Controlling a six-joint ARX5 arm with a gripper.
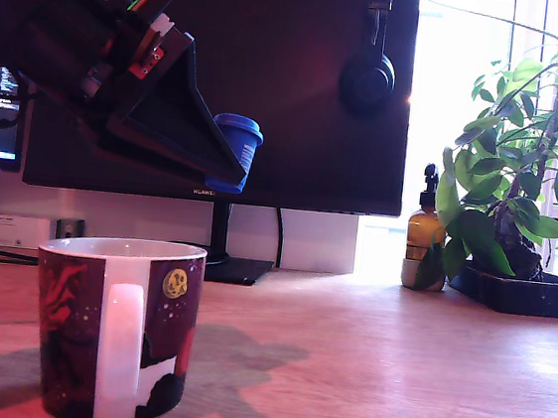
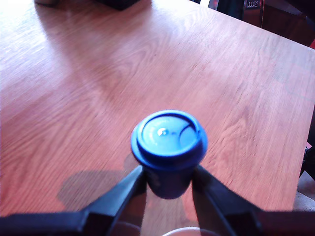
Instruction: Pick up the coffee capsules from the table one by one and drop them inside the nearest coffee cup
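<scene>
A blue coffee capsule [image 1: 235, 150] hangs high in the air, clamped between the black fingers of my gripper [image 1: 226, 159]. In the wrist view the capsule [image 2: 169, 147] shows its round rim, with a finger on each side of its body, and the gripper [image 2: 168, 182] is shut on it. The coffee cup [image 1: 117, 327], dark maroon and black with a white handle and a yellow moon dot, stands on the table [image 1: 392, 371] at the exterior view's lower left. The capsule is above and slightly to the right of the cup's rim. A sliver of the cup's rim [image 2: 184, 231] shows in the wrist view.
Behind stand a dark monitor [image 1: 301, 92] on a stand, headphones [image 1: 367, 78] hung on it, a small pump bottle [image 1: 423, 244] and a potted plant [image 1: 520, 194] at the exterior view's right. The table's edge [image 2: 275, 42] shows in the wrist view.
</scene>
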